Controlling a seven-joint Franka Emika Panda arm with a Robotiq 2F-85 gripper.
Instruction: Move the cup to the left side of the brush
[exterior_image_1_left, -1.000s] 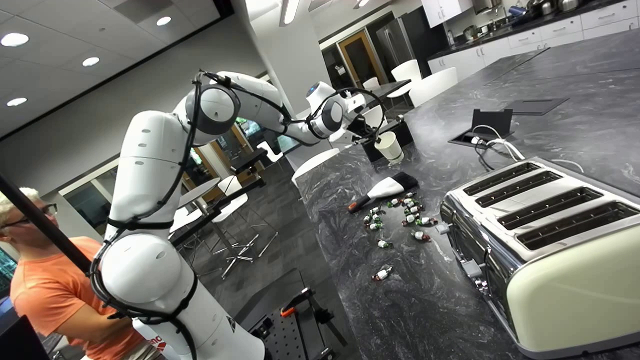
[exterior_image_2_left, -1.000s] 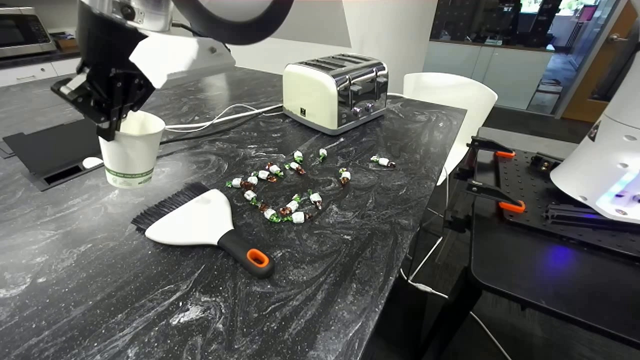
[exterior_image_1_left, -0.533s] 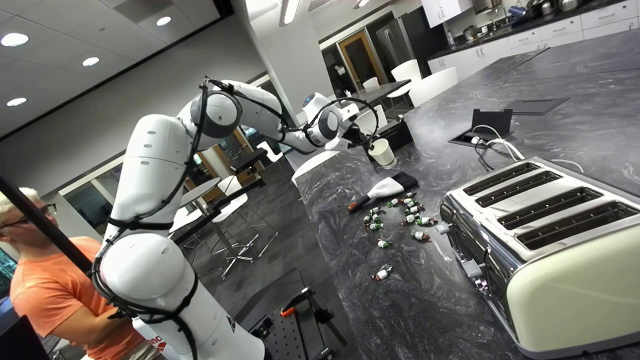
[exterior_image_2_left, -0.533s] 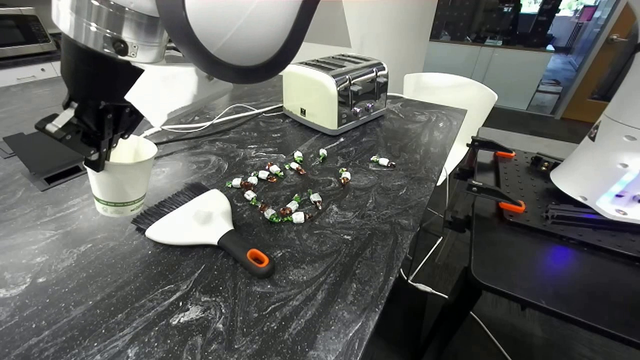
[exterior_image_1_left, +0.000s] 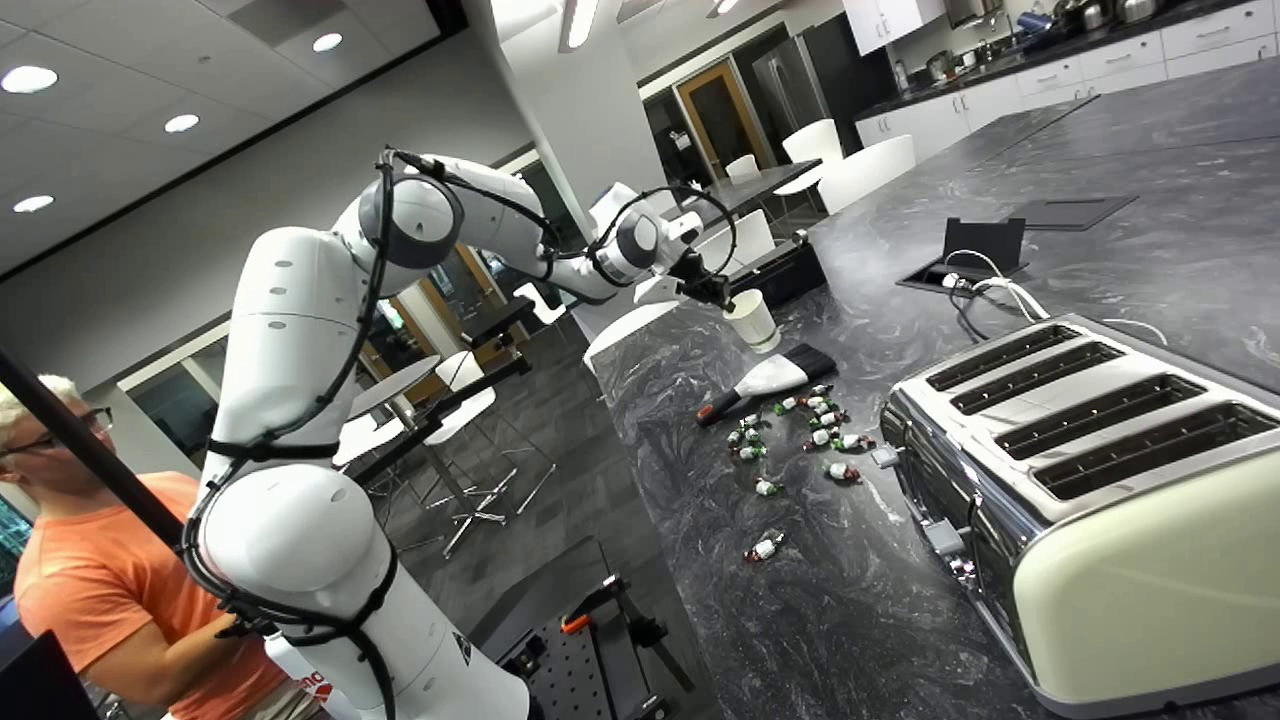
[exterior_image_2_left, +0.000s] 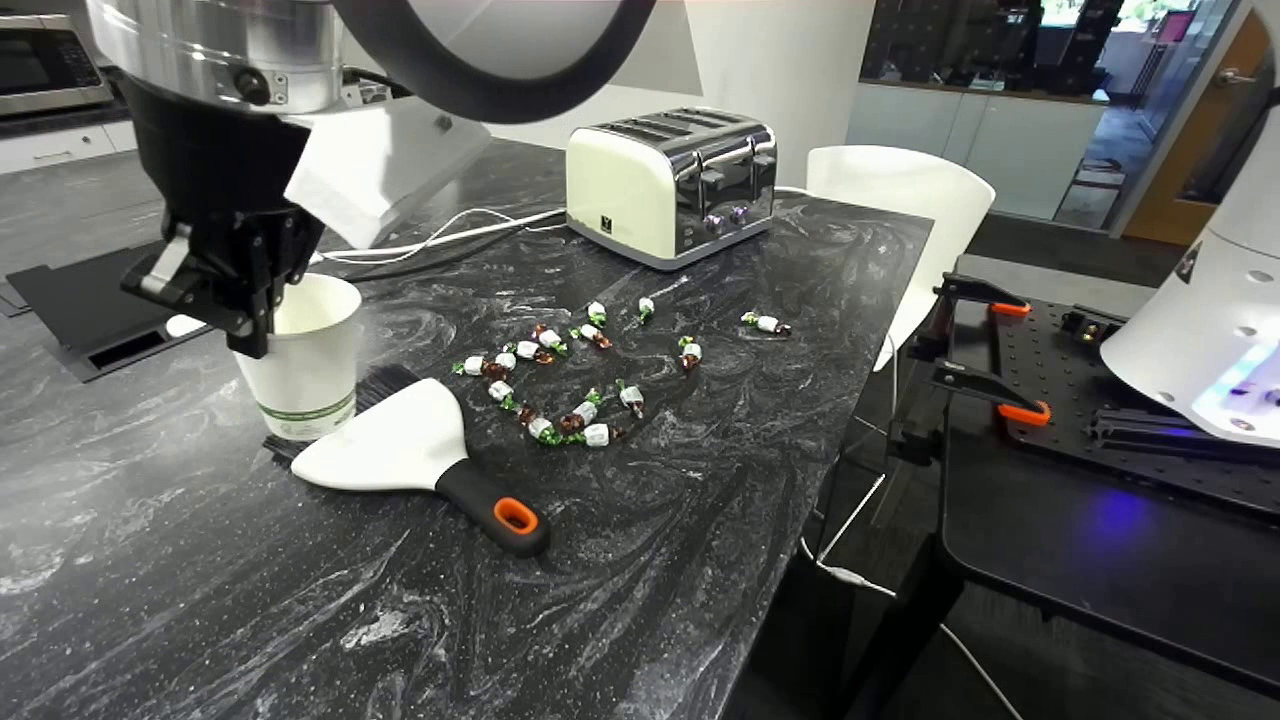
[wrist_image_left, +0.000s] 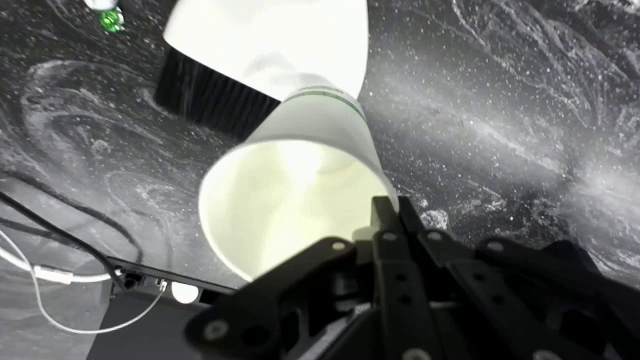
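Badge (exterior_image_2_left: 606, 223) on cream toaster (exterior_image_2_left: 665, 190) too small to read; green band around paper cup (exterior_image_2_left: 310, 365). Pincer (wrist_image_left: 396, 204) pinched together on cup's rim, one finger (wrist_image_left: 384, 220) inside mouth. Cup at bristle end of bench brush (exterior_image_2_left: 395, 445), contact uncertain. Brush handle toward tabletop (exterior_image_2_left: 640, 600) edge; wrapped candies (exterior_image_2_left: 597, 434) between brush and toaster.
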